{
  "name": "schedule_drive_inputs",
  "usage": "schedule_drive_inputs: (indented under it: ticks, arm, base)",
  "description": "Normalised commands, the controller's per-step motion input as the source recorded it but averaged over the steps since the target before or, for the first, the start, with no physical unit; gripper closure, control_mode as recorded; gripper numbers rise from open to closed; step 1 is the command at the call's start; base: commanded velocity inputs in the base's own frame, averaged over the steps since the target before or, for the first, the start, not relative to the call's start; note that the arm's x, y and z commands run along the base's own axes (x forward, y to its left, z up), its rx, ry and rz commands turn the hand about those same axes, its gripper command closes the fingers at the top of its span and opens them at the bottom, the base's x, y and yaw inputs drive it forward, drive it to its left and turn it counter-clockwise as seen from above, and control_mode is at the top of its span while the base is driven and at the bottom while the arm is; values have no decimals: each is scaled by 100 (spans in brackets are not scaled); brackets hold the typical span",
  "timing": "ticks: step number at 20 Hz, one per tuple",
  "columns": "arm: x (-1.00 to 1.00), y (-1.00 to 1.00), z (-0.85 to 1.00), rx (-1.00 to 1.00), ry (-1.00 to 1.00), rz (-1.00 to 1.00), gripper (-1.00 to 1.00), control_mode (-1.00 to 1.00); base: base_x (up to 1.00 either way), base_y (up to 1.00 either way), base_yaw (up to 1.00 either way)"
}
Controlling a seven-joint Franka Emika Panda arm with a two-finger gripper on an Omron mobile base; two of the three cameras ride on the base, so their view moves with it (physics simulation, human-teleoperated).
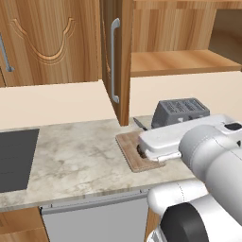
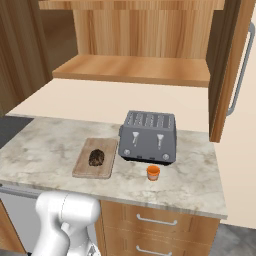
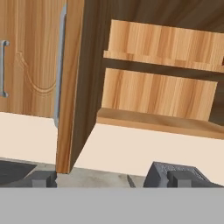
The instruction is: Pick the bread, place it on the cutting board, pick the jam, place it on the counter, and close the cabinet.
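Here one bread point(image 2: 96, 157) lies on one cutting board point(image 2: 83, 168), one jam point(image 2: 153, 172) stands on the worktop point(image 2: 45, 145) beside one toaster point(image 2: 148, 136); end effector point(image 3: 113, 178) spread wide, holding nothing.

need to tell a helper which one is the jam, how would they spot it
Find the dark grey metal toaster on the beige marbled stone counter. In front of it stands the tiny orange cylindrical jam jar, unlike the dark brown lumpy bread ball lying on the light wooden cutting board.

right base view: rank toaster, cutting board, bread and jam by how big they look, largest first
1. toaster
2. cutting board, smaller in outline than the toaster and lying flat
3. bread
4. jam, a little smaller than the bread

All sit at similar depth, so nearness hardly skews this.
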Motion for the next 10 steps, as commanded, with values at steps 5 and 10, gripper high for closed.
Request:
schedule_drive_inputs:
  ticks: [5,10]
  arm:
    - [0,15,0,0,-9,0,-100,-100]
    - [0,15,0,0,-8,0,-100,-100]
  base:
    - [0,0,0]
    - [0,0,0]
